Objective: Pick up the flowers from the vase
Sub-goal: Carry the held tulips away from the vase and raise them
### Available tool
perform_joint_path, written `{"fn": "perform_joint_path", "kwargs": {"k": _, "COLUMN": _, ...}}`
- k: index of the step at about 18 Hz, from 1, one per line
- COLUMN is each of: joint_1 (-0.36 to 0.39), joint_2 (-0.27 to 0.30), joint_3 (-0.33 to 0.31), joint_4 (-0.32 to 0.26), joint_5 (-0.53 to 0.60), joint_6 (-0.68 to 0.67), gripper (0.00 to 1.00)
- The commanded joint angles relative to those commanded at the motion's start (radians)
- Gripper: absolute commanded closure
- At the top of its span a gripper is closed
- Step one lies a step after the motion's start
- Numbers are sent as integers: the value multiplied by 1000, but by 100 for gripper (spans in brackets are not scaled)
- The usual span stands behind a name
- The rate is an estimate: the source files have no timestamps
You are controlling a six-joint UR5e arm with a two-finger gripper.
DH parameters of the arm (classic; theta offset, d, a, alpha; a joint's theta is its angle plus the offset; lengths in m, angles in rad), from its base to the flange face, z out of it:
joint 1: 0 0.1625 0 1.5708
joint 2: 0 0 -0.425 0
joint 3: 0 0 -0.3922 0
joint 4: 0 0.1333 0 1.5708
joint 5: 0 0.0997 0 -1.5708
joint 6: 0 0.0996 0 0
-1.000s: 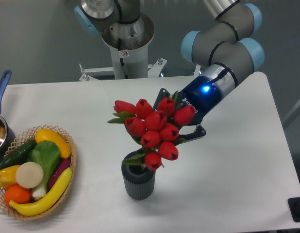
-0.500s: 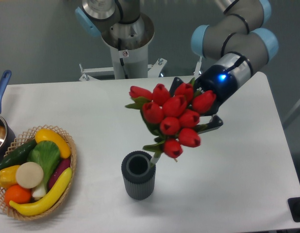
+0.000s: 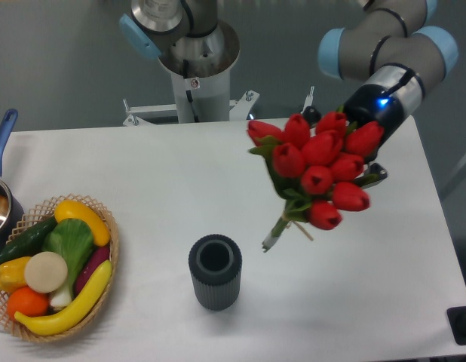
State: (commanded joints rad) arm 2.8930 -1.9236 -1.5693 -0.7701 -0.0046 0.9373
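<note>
The flowers [image 3: 317, 167], red tulips with green leaves and pale tied stems, hang in the air to the upper right of the vase, stem ends pointing down-left. My gripper [image 3: 352, 151] is shut on the bunch, its fingers mostly hidden behind the blooms; one dark fingertip [image 3: 373, 178] shows at the right. The vase [image 3: 215, 271], a dark grey ribbed cylinder, stands upright and empty on the white table near the front centre.
A wicker basket [image 3: 106, 260] of vegetables lies at the front left. A blue-handled pot [image 3: 1, 197] sits at the left edge. The arm's base [image 3: 194, 60] rises behind the table. A dark object [image 3: 463, 324] is at the front right corner.
The gripper has lifted the flowers out of the vase and carried them up and to the right. The vase has stayed in place, now empty.
</note>
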Motion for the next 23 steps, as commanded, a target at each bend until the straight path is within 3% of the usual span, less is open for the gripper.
{"fn": "perform_joint_path", "kwargs": {"k": 4, "joint_1": 29, "joint_2": -8, "joint_3": 0, "joint_4": 2, "joint_5": 21, "joint_6": 23, "gripper": 62}}
{"fn": "perform_joint_path", "kwargs": {"k": 13, "joint_1": 58, "joint_2": 8, "joint_3": 21, "joint_4": 5, "joint_5": 227, "joint_6": 32, "gripper": 62}}
{"fn": "perform_joint_path", "kwargs": {"k": 17, "joint_1": 51, "joint_2": 40, "joint_3": 20, "joint_4": 0, "joint_5": 435, "joint_6": 31, "gripper": 63}}
{"fn": "perform_joint_path", "kwargs": {"k": 23, "joint_1": 42, "joint_2": 63, "joint_3": 15, "joint_4": 0, "joint_5": 601, "joint_6": 40, "gripper": 63}}
